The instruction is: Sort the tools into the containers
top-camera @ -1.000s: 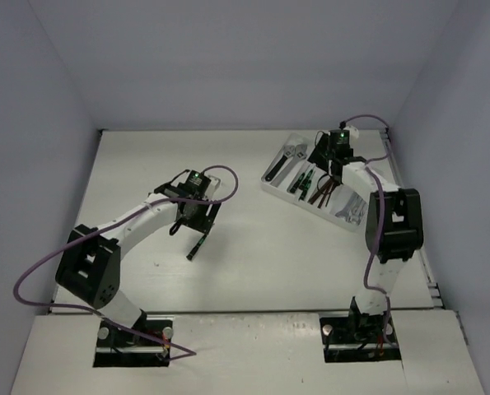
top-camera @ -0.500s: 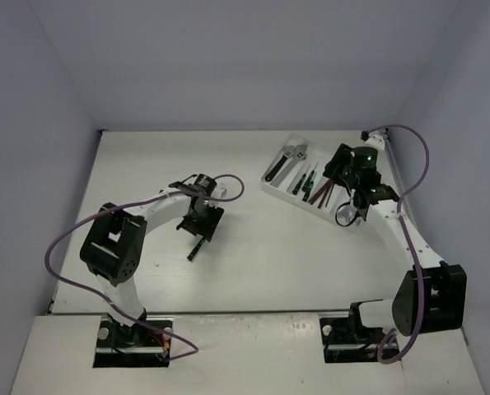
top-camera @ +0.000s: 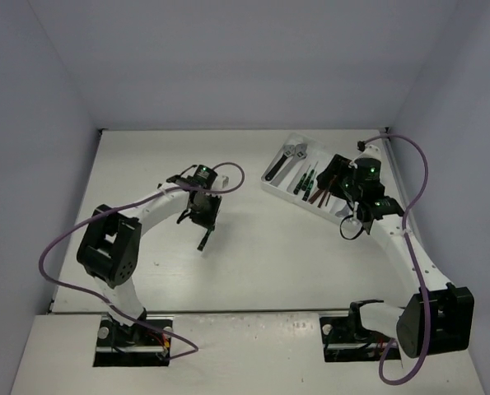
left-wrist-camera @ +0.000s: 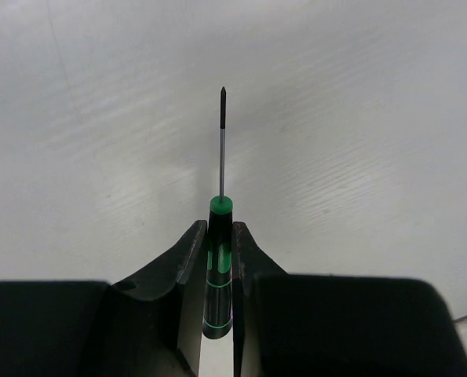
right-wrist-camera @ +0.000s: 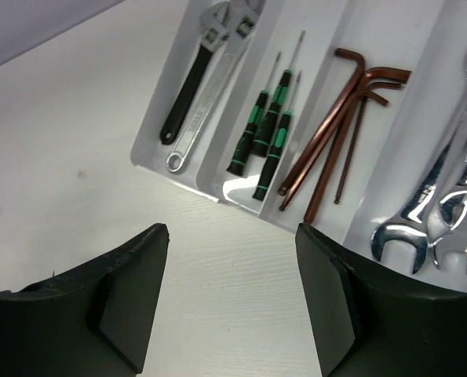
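One green-and-black screwdriver [left-wrist-camera: 220, 263] pinched in left gripper [left-wrist-camera: 219, 233] (jaws spread a second ago), right gripper [right-wrist-camera: 231, 233] spread, withdrawn from tray [right-wrist-camera: 351, 31]

White matte table [top-camera: 253, 263], faint wood grain; pale lavender walls [top-camera: 228, 66] enclose it on three sides.

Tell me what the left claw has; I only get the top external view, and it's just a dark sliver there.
Observer: The left claw is shut on the handle of a green-and-black screwdriver, tip pointing away from it.
Operator: Which compartment takes it?
Observer: In the tray, the second compartment from the left in the right wrist view holds three matching screwdrivers.
Operator: Is the right claw carrying anything?
Observer: No, the right claw is open and empty, near the tray's end.
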Robot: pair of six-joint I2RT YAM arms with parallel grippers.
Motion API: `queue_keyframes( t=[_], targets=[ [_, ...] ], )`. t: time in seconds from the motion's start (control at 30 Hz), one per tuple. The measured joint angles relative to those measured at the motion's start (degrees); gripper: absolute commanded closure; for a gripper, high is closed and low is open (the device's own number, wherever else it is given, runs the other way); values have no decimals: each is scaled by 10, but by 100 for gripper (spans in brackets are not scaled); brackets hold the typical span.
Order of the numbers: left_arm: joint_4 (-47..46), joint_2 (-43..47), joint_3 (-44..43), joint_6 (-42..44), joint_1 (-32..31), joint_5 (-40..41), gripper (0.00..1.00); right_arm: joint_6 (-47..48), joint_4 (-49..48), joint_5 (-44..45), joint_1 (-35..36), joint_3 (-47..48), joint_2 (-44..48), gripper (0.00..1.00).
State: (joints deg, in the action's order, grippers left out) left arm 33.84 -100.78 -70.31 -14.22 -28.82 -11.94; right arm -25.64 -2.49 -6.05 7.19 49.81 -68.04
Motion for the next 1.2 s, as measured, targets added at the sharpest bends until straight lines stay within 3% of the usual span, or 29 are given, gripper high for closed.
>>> queue_keyframes(
  t=[0.23,0.43,0.73,0.87,0.93,0.97,1.03,1.1,1.2],
  targets=[
    [-133,93,-39,-112,-1,-86,100,29,-10,-69,94,-6,9,35],
    [-269,103,-42,-229,-14,-128,100,29,-52,-115,173,-6,10,34],
    [-330,85,-67,-302,-43,-150,100,21,-103,-129,223,0,-17,36],
    [-345,85,-70,-314,-50,-155,100,22,-111,-131,238,6,-44,56],
    [-346,85,-70,-317,-51,-157,100,21,-114,-131,241,7,-54,84],
    [-346,85,-70,-317,-51,-157,99,21,-116,-131,242,7,-58,85],
    [-348,85,-70,-318,-51,-159,80,21,-118,-128,244,8,-62,100],
    [-353,86,-69,-318,-51,-160,50,23,-121,-127,244,10,-63,100],
    [-354,97,-51,-311,-49,-152,37,27,-125,-116,244,12,-63,100]
  ],
)
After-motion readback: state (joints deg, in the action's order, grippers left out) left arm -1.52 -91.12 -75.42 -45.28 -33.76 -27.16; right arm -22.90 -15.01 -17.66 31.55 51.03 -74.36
